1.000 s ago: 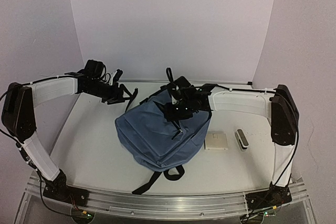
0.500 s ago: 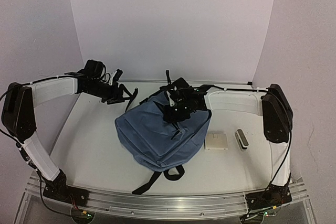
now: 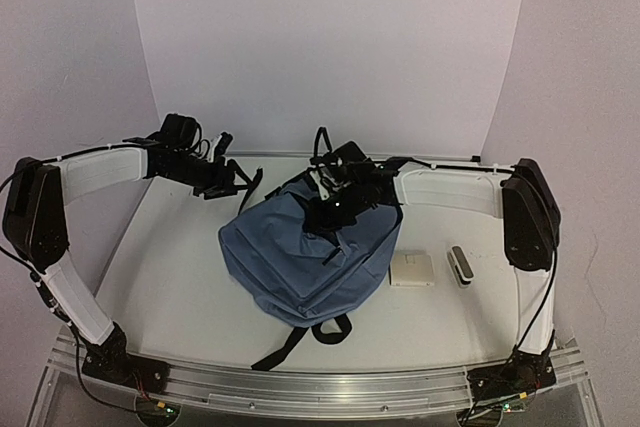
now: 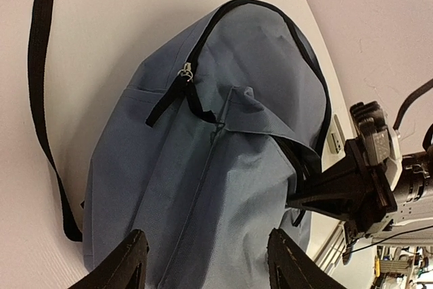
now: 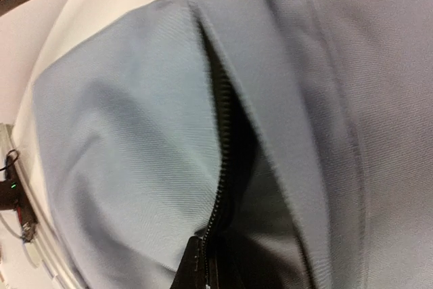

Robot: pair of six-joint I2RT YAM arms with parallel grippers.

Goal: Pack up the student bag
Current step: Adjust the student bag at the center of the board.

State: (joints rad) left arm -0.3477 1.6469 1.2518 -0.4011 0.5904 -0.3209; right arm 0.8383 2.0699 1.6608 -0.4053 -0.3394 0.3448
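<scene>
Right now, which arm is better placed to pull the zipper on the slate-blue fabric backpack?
Right. The right gripper, shut, is down on the slate-blue fabric backpack at its zipper; the left gripper is open, off beside the bag.

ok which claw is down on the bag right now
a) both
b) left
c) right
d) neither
c: the right claw is pressed onto the bag by its zip, while the left claw hangs open off to the bag's side.
</scene>
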